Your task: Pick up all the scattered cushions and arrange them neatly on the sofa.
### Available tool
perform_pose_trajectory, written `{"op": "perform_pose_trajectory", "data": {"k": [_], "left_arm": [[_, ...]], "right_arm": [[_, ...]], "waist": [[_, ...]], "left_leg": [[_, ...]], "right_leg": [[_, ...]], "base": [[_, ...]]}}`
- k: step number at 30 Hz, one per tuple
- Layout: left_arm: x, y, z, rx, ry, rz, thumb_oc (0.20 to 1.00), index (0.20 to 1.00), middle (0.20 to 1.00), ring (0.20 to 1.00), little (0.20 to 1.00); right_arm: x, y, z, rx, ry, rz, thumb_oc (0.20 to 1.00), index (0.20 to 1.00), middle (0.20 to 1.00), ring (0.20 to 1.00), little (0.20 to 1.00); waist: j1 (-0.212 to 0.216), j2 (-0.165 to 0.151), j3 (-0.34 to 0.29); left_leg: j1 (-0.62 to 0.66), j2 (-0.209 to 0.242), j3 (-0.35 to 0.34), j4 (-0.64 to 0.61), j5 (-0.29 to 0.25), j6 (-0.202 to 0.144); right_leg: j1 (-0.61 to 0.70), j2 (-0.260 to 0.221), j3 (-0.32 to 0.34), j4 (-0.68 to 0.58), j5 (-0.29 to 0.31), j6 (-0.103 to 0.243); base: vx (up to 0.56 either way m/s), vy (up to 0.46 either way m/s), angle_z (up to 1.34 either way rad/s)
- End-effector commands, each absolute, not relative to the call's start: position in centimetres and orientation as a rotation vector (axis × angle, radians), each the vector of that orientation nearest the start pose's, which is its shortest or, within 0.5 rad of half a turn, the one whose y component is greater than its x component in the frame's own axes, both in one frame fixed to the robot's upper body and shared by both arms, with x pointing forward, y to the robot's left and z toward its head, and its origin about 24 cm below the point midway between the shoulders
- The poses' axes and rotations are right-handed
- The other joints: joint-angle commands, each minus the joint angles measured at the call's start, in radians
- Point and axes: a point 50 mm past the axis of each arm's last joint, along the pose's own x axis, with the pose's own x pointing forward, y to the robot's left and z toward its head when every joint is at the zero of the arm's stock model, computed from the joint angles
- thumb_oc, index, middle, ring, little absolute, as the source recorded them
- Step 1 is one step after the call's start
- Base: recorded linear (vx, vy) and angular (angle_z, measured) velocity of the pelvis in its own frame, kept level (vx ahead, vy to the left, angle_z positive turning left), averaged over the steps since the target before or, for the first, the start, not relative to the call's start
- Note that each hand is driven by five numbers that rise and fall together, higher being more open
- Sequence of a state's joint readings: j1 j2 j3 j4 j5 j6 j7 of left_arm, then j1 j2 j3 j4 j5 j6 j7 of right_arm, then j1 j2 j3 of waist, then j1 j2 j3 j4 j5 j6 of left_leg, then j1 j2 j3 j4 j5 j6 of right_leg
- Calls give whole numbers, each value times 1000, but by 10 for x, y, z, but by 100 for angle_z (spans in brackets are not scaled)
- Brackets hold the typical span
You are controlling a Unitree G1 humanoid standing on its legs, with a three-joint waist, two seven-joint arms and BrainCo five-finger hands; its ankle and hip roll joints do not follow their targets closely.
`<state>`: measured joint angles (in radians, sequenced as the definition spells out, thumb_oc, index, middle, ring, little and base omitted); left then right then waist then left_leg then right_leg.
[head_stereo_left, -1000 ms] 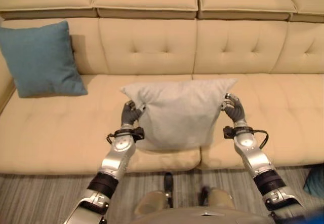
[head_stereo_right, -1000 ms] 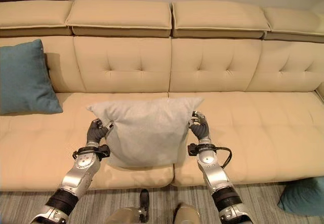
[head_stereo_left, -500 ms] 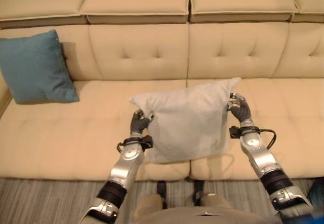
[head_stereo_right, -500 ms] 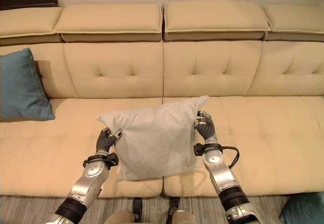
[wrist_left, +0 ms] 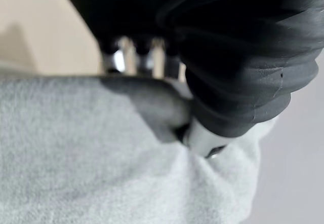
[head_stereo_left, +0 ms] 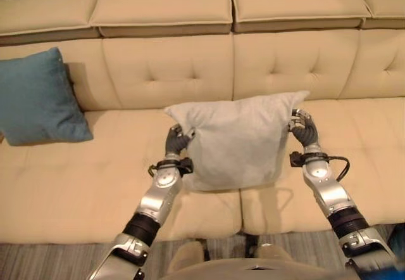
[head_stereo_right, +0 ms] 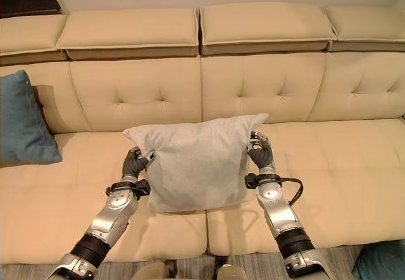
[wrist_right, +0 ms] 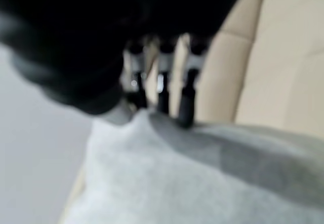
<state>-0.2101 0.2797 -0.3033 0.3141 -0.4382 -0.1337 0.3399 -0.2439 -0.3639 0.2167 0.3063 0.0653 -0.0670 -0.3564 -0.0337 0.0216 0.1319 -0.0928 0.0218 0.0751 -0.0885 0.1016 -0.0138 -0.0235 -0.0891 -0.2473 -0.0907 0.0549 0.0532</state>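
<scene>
**Pale grey cushion held over the sofa seat by both hands**

A long cream sofa (head_stereo_left: 76,172) with a tufted backrest fills the frame from edge to edge in both eye views, its headrest pads running along the top. At centre frame a light grey cushion (head_stereo_left: 237,140) hangs upright in front of the backrest, above the seam between two seat pads, its lower edge near the seat's front. At far left a teal cushion (head_stereo_left: 38,99) leans upright against the backrest. A second teal cushion (head_stereo_right: 380,261) shows on the striped floor at the lower right corner of the right eye view. The left hand (head_stereo_left: 177,140) has its fingers curled round the grey cushion's upper left corner, pinching the cloth; the right hand (head_stereo_left: 305,130) grips the upper right corner likewise.
</scene>
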Motion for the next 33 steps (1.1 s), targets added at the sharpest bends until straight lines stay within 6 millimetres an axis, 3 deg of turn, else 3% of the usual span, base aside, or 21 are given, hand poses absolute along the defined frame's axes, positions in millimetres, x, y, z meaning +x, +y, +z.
{"op": "perform_pose_trajectory", "data": {"k": [1, 4, 6, 7, 9, 10, 14, 15, 19, 27, 33], "left_arm": [[309, 138, 93, -95, -233, 24, 200, 200, 200, 200, 200], [322, 131, 113, -83, -292, 17, 200, 200, 200, 200, 200], [325, 130, 118, -83, -306, 15, 200, 200, 200, 200, 200], [332, 129, 133, -68, -352, 19, 200, 200, 200, 200, 200], [338, 127, 146, -62, -389, 25, 200, 200, 200, 200, 200], [338, 127, 146, -62, -390, 25, 200, 200, 200, 200, 200], [352, 120, 192, -43, -525, 27, 200, 200, 200, 200, 200], [353, 120, 193, -43, -527, 27, 200, 200, 200, 200, 200], [364, 119, 225, -13, -608, 44, 200, 200, 200, 200, 200], [382, 131, 268, 54, -672, 108, 200, 200, 200, 200, 200], [385, 135, 264, 46, -648, 113, 200, 200, 200, 200, 200]], "right_arm": [[318, -153, 103, -301, -292, -70, 200, 200, 200, 200, 200], [329, -135, 126, -286, -368, -39, 200, 200, 200, 200, 200], [331, -132, 131, -285, -382, -35, 200, 200, 200, 200, 200], [337, -126, 146, -293, -428, -27, 200, 200, 200, 200, 200], [341, -122, 157, -286, -458, -28, 200, 200, 200, 200, 200], [342, -122, 157, -286, -460, -29, 200, 200, 200, 200, 200], [354, -121, 206, -298, -596, -69, 200, 200, 200, 200, 200], [354, -121, 207, -298, -598, -70, 200, 200, 200, 200, 200], [363, -122, 245, -327, -688, -111, 200, 200, 200, 200, 200], [379, -129, 280, -379, -717, -168, 200, 200, 200, 200, 200], [382, -131, 280, -399, -701, -183, 200, 200, 200, 200, 200]], "waist": [[34, -54, -90], [38, -55, -82], [39, -54, -81], [39, -51, -75], [38, -47, -70], [38, -47, -70], [30, -44, -55], [29, -44, -55], [20, -43, -45], [10, -41, -45], [10, -41, -39]], "left_leg": [[-11, 17, -1, 123, -146, -58], [-16, 17, 10, 106, -144, -54], [-18, 17, 10, 101, -142, -54], [-26, 17, 11, 88, -135, -55], [-38, 18, 13, 74, -125, -58], [-40, 19, 13, 73, -125, -58], [-101, 22, 9, 35, -87, -66], [-103, 22, 9, 34, -86, -66], [-167, 19, 2, 18, -54, -80], [-314, 12, -7, 1, 2, -108], [-376, 14, -14, 1, 22, -118]], "right_leg": [[28, -16, 42, 47, -97, 75], [9, -20, 53, 36, -81, 85], [3, -20, 55, 33, -78, 86], [-15, -19, 58, 26, -68, 92], [-36, -18, 63, 17, -58, 96], [-38, -17, 63, 18, -58, 96], [-118, -13, 72, 10, -34, 105], [-121, -13, 72, 10, -33, 105], [-200, -9, 76, 9, -9, 111], [-347, 6, 69, 4, 30, 125], [-410, 2, 67, 3, 38, 130]], "base": [[41, 38, -3], [25, 46, -2], [2, 15, -1], [0, 0, 0], [-11, 18, 0], [-26, 24, -11], [-56, 7, -8], [-44, -1, -2], [-48, -3, -1], [-47, -8, -1], [-6, -3, 2]]}}
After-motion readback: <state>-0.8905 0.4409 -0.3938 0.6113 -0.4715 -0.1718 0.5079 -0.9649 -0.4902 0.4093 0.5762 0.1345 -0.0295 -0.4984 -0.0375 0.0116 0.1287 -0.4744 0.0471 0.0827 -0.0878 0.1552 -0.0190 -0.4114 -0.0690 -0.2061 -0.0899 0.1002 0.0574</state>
